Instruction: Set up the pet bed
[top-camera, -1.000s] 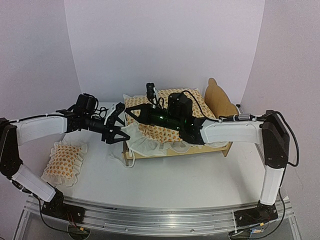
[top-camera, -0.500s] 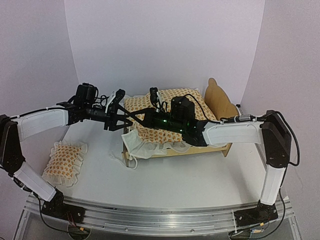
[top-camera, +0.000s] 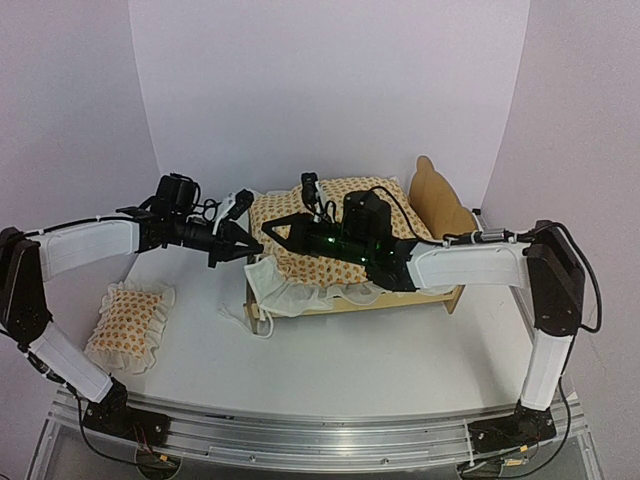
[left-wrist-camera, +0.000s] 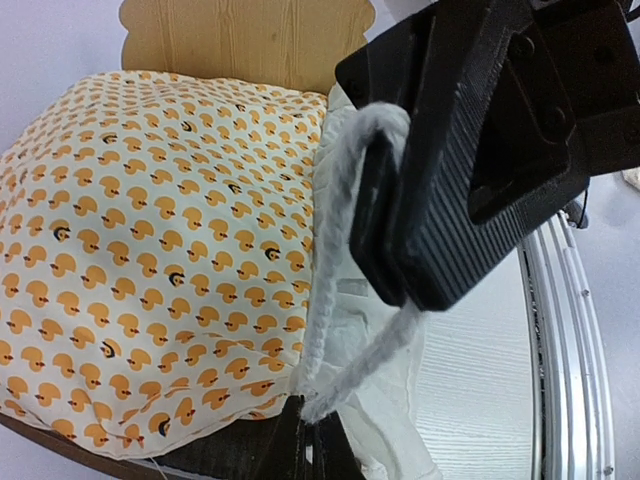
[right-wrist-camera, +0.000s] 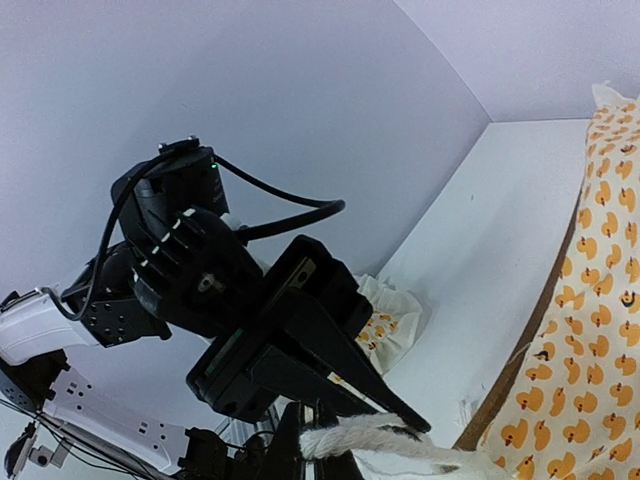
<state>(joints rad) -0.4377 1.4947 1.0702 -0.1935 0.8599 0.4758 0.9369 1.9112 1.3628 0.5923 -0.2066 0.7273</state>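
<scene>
Two clenched claws: left claw (left-wrist-camera: 396, 268) on white tie (left-wrist-camera: 328, 335) of cushion (left-wrist-camera: 150, 250), right claw (top-camera: 272, 228) alongside.

Item 1: pet bed (top-camera: 437, 197) on the counter (top-camera: 380, 350), scalloped headboard at my right.
Item 2: orange-patterned cushion (top-camera: 335, 228) in it, white ruffle spilling over the long front side.
Item 3: matching pillow (top-camera: 125, 325), well apart, left.
My left tool (top-camera: 255, 243) and right tool (top-camera: 268, 228), both closed, meet at the cushion's foot-end corner.

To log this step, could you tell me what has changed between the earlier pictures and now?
The left gripper rose toward the foot end of the cushion and closed on its tie cord. The right gripper, cushion, pet bed and pillow stayed about where they were.
</scene>
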